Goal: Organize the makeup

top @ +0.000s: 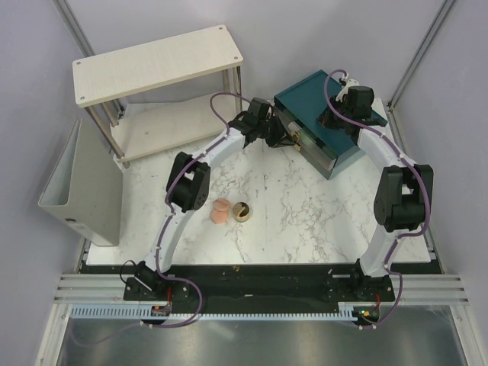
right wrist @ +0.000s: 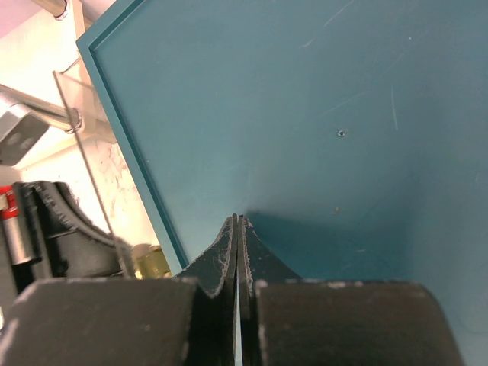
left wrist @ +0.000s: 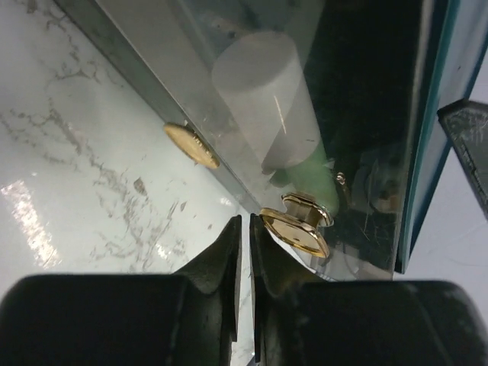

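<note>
A peach-pink sponge (top: 219, 211) and a round gold-rimmed pot (top: 242, 211) sit side by side on the marble table (top: 305, 213). My left gripper (top: 278, 136) is shut and empty at the front of the teal box (top: 305, 95). In the left wrist view its tips (left wrist: 245, 227) lie just left of a gold drawer knob (left wrist: 299, 229). Behind the clear drawer front lie a pale cylinder (left wrist: 263, 99) and a mint-green piece (left wrist: 309, 185). My right gripper (top: 343, 116) is shut with its tips (right wrist: 239, 221) against the box top (right wrist: 320, 107). The peach tube is out of view.
A two-tier wooden shelf (top: 156, 69) stands at the back left. A grey bin (top: 76, 191) leans at the table's left edge. A second gold knob (left wrist: 191, 145) sits on the drawer below. Another knob (right wrist: 152, 263) shows below the box edge in the right wrist view.
</note>
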`<state>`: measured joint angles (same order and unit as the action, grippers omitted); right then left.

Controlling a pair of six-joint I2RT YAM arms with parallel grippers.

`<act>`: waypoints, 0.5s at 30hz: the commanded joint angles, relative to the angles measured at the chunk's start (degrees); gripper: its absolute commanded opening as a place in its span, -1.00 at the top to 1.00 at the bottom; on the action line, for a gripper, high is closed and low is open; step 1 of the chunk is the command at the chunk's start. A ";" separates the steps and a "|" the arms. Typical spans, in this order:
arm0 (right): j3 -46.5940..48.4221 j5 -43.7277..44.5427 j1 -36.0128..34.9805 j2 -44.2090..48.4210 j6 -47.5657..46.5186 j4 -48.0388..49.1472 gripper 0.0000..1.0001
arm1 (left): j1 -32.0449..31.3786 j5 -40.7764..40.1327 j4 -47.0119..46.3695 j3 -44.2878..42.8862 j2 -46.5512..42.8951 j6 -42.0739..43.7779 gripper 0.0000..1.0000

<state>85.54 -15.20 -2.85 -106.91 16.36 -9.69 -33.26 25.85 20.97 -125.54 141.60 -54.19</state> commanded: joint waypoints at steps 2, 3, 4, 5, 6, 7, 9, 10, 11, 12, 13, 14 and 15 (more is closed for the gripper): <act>-4.59 0.70 -0.58 -4.44 -0.80 -14.39 1.00 | -0.76 2.54 -15.95 -3.31 2.62 -11.10 0.66; -4.59 0.70 -0.58 -4.44 -0.80 -14.48 1.00 | -0.76 3.15 -17.09 -3.40 3.06 -12.41 0.64; -4.68 0.70 -0.58 -4.44 -0.80 -14.48 1.00 | -0.76 4.12 -18.93 -3.57 3.94 -14.25 0.63; -4.68 0.79 -0.58 -4.44 -0.80 -14.39 1.00 | -0.85 4.47 -19.73 -3.92 4.38 -14.88 0.61; -4.59 0.79 -0.66 -4.44 -0.89 -14.48 1.00 | -0.93 4.82 -19.92 -4.19 4.65 -15.32 0.60; -4.42 0.70 -0.66 -4.53 -0.89 -14.48 1.00 | -0.93 5.52 -20.27 -4.37 4.91 -15.50 0.60; -4.33 0.79 -0.58 -4.53 -0.89 -14.48 1.00 | -0.85 6.06 -20.18 -3.49 4.22 -14.80 0.59; -3.98 0.79 -0.66 -4.62 -0.89 -14.39 1.00 | -0.85 6.41 -20.18 -2.71 3.60 -13.67 0.59; -3.71 0.70 -0.66 -4.62 -0.80 -14.48 1.00 | -0.67 6.50 -20.27 -0.43 1.59 -12.87 0.59; -3.54 0.61 -0.58 -4.62 -0.72 -14.56 1.00 | -0.50 6.58 -20.27 1.07 0.36 -12.34 0.58; -2.84 0.44 -0.66 -4.53 -0.45 -14.56 1.00 | -0.32 6.32 -20.36 2.65 -0.87 -10.16 0.58; -2.48 0.44 -0.58 -4.27 -0.36 -14.65 1.00 | -0.14 5.89 -20.27 5.97 -3.93 -9.01 0.57; -2.05 0.26 -0.66 -4.01 -0.28 -14.65 1.00 | 0.20 4.58 -20.36 7.66 -5.27 -8.13 0.56</act>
<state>85.56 -15.22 -2.85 -106.89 16.38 -9.67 -33.61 29.52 5.58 -123.35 145.29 -64.64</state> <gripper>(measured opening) 0.007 0.209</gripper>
